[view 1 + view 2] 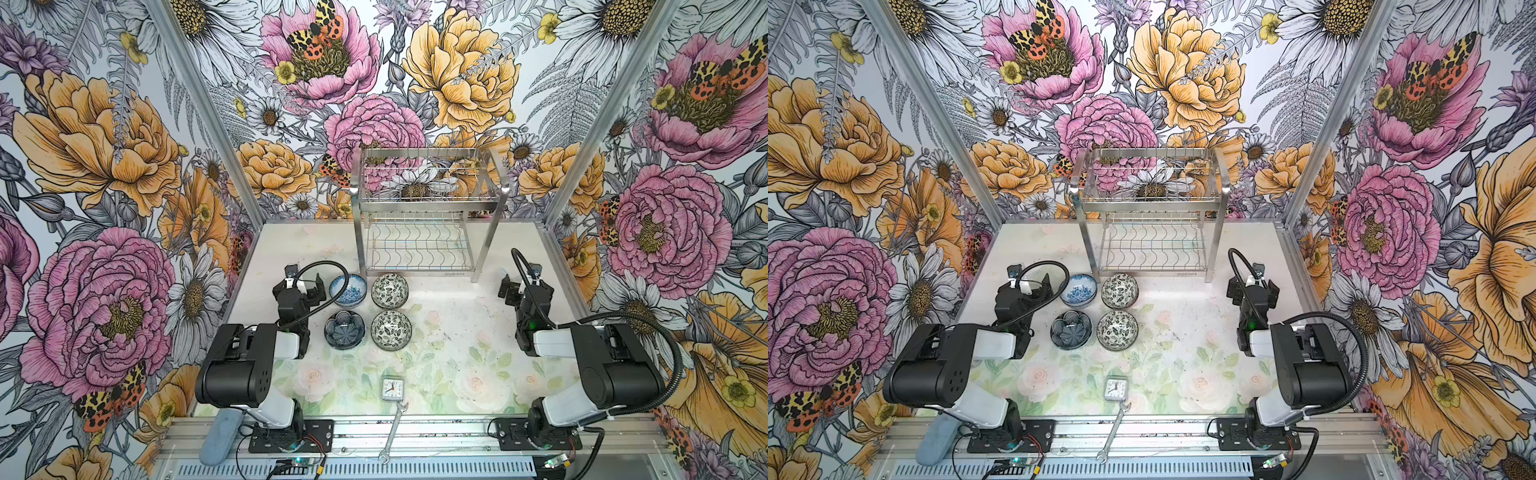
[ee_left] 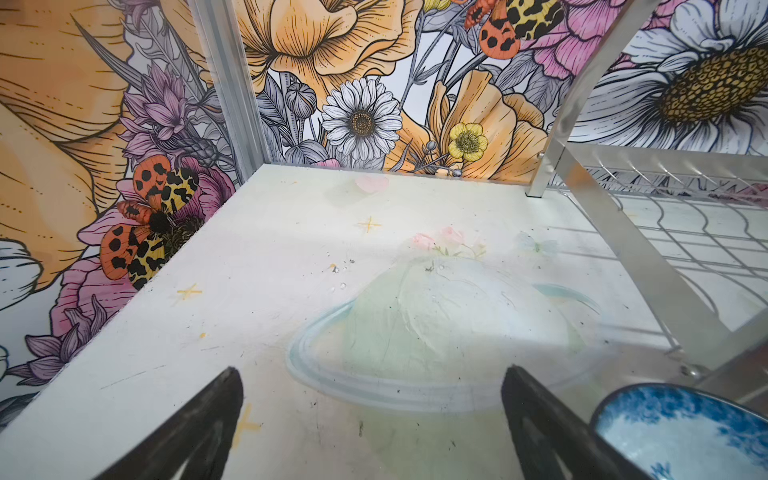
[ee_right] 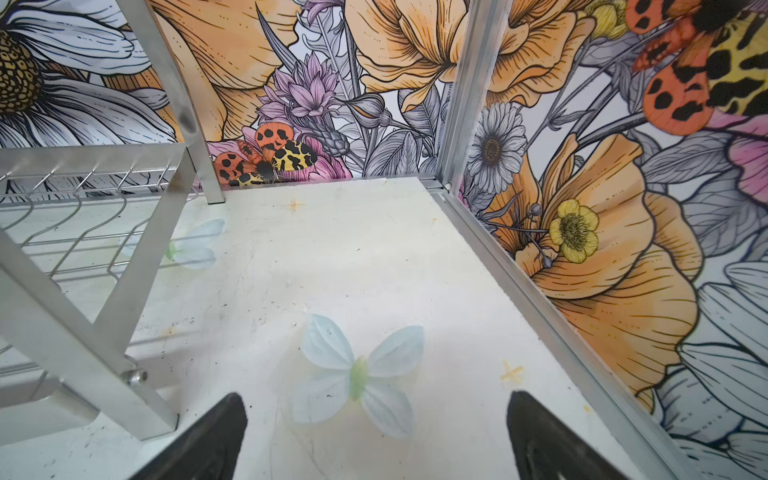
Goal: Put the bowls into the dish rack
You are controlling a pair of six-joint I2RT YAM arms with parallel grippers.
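**Rack.** One two-tier dish rack (image 1: 419, 216) of shiny stainless steel wire stood at the far middle of the white, flower-printed tabletop (image 1: 457, 332). Both tiers were empty.

**Bowls.** Four small round ceramic bowls sat in a two-by-two block on the tabletop, just before the rack's left front leg:
- one blue-and-white bowl (image 1: 348, 291)
- one dark blue petal bowl (image 1: 344, 329)
- two black-and-white floral bowls (image 1: 389, 291)

**Grippers.** There were two.
- The left gripper (image 2: 372, 374) had its jaws spread wide and empty, just beside the blue-and-white bowl.
- The right gripper (image 3: 374, 395) was likewise spread and empty, near the rack's right front leg and well apart from the bowls.

**Sundries** (no part of the job). One white square clock (image 1: 392, 388) and one steel spanner (image 1: 392, 432).

**Status.** Judged at the outset, with nothing loaded. The next move probably called for the left gripper to straddle the nearest rim, close, lift and carry to a tier.
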